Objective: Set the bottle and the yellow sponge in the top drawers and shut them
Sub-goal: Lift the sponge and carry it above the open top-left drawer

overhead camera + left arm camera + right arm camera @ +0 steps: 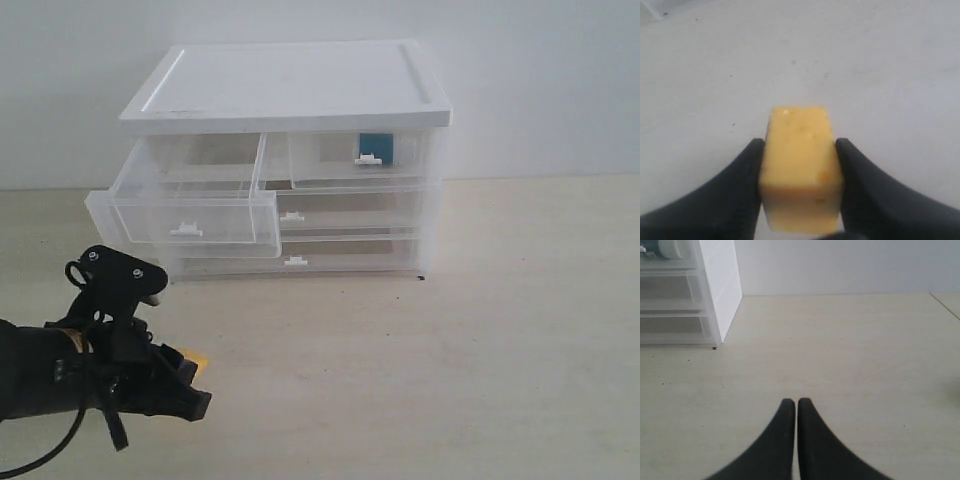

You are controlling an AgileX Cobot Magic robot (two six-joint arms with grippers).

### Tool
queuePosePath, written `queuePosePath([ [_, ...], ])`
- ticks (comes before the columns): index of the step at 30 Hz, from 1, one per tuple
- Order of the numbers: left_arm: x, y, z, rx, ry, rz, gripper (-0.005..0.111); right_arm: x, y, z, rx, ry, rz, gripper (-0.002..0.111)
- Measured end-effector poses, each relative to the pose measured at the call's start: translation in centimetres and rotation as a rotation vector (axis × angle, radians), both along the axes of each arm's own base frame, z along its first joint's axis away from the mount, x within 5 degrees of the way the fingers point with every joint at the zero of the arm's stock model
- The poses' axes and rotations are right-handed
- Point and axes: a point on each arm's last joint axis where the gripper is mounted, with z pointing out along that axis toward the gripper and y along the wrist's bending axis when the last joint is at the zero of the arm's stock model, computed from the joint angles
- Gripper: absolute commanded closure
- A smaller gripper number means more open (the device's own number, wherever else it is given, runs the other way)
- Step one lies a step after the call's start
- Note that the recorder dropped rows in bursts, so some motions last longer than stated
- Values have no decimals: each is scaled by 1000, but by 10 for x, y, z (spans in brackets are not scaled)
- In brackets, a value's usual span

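The yellow sponge sits squeezed between my left gripper's two black fingers, just above the table. In the exterior view only a sliver of the sponge shows past the left gripper, low at the front left. The top left drawer is pulled out and looks empty. The top right drawer is pushed in, and the bottle's teal label shows through its front. The bottle's white cap appears in the right wrist view. My right gripper is shut on nothing over bare table, right of the cabinet.
The white-topped cabinet stands at the back against a pale wall, with two full-width drawers pushed in below the top ones. The open drawer overhangs the table in front of the cabinet's left half. A table edge runs at the far right.
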Motion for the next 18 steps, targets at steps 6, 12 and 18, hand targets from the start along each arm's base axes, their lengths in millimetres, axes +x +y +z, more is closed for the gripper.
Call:
queuePosePath([
  [6,-16,2,26,-8,51,-77,102,0,0,0,0,0,0,108],
  [12,-38,1,53,-14,69,-182,102,0,0,0,0,0,0,108],
  [18,-64,-13,84,4,42,-398,102,0,0,0,0,0,0,108],
])
